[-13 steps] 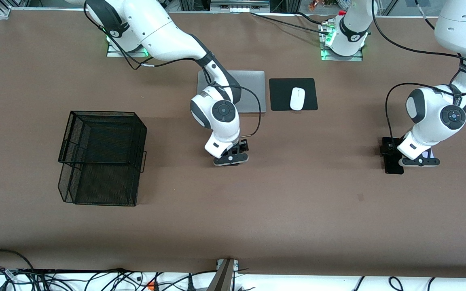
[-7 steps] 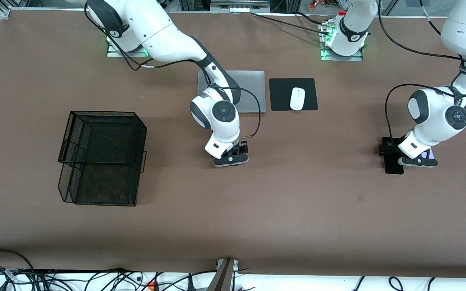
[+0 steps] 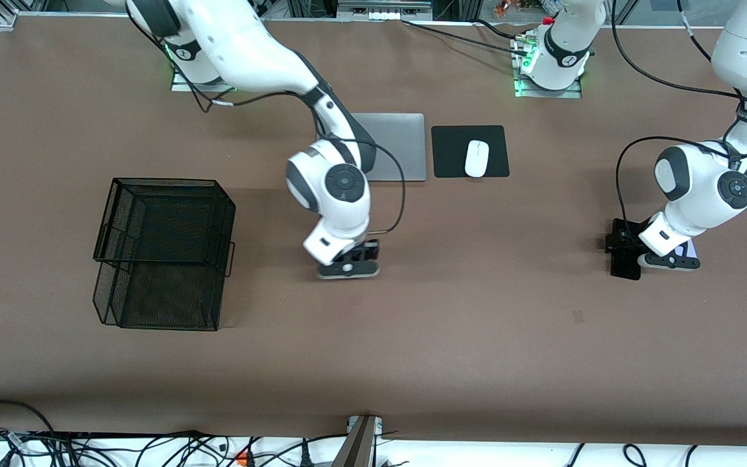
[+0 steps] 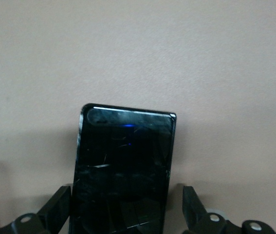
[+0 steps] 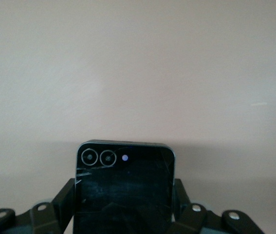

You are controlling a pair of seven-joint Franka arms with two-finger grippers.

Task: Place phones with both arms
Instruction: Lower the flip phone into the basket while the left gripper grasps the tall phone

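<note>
Brown tabletop, from the wire basket (image 3: 165,253) end: we see the right gripper (image 3: 348,267) over mid-table, clamped on the squarish black phone (image 5: 124,190) between its fingers; at the left arm's end, the left gripper (image 3: 666,261), fingers spread, straddles the slim black phone (image 4: 123,170).

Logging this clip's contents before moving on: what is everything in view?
Wire-mesh basket: one, black, right arm's end of table.
Flat laptop: one, grey, near the bases.
Square mouse pad: one, black, beside laptop.
Computer mouse: one, white, on pad.
Long slim phone: one, black, left arm's end.
Small phone: one, lilac-white, beside it, mostly hidden.
Small squarish phone: one, black, in right claw.
Left claw: open, astride long phone.
Right claw: shut on squarish phone, over brown table.
</note>
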